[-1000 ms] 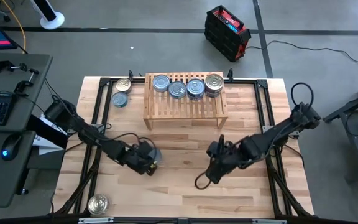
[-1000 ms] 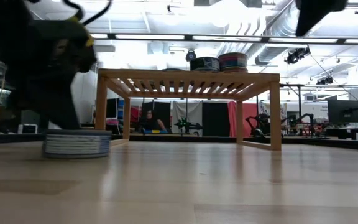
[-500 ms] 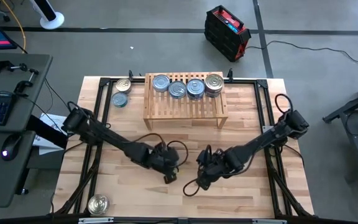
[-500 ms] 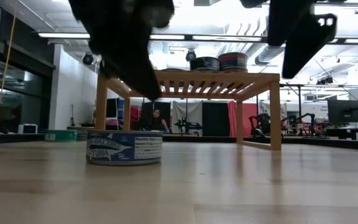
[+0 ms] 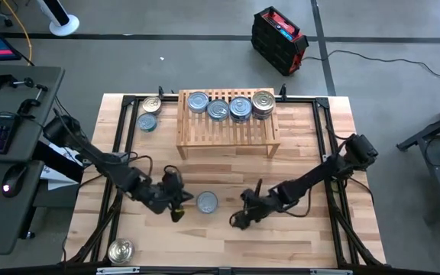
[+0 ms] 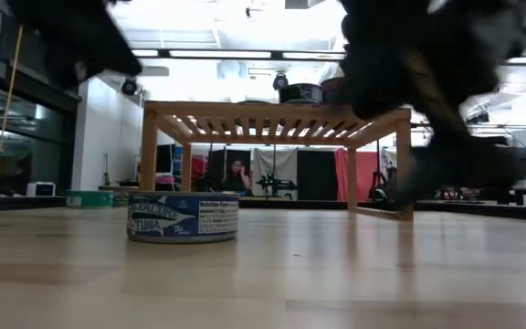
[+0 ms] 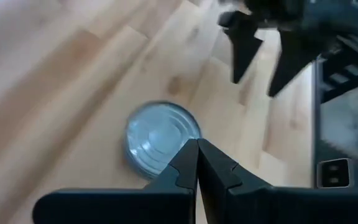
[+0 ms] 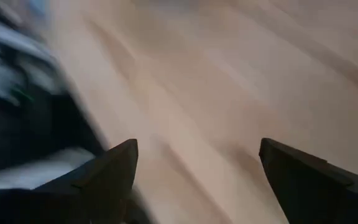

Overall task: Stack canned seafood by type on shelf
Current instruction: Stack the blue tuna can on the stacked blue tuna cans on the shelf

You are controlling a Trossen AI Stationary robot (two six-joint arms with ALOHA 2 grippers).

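Two grippers: the left raised, the right low over the front half of the table, flanking one loose tin.
Left gripper: lower centre-left of the high view; in its wrist view the two dark fingers are pressed tip to tip, clenched on nothing, with the tin just beyond them.
What changed, left: half a second ago this arm reached right to mid-table over the tin; now it has pulled back toward the left, and the tin sits bare on the wood. Delivery made, that's my read.
Tuna tin: bluish-silver lid up, flat on the table in the lower centre of the high view; the low view shows its blue tuna label, standing alone, touching neither gripper.
Right gripper: just right of the tin, lower centre; its wrist view shows the fingers spread wide, empty, over bare wood.
What changed, right: it has slid in lower and closer to the tin over the last second. Looks like a handover across the table, with the right arm lining up to take it.
Shelf: upper centre, well apart from the action; four tins in a row along its far edge.
Still off the shelf: two tins beside its left end, one gold-lidded tin at the table's lower left corner.
Task meaning: mid-job; this blue tin probably joins the blue ones up top.
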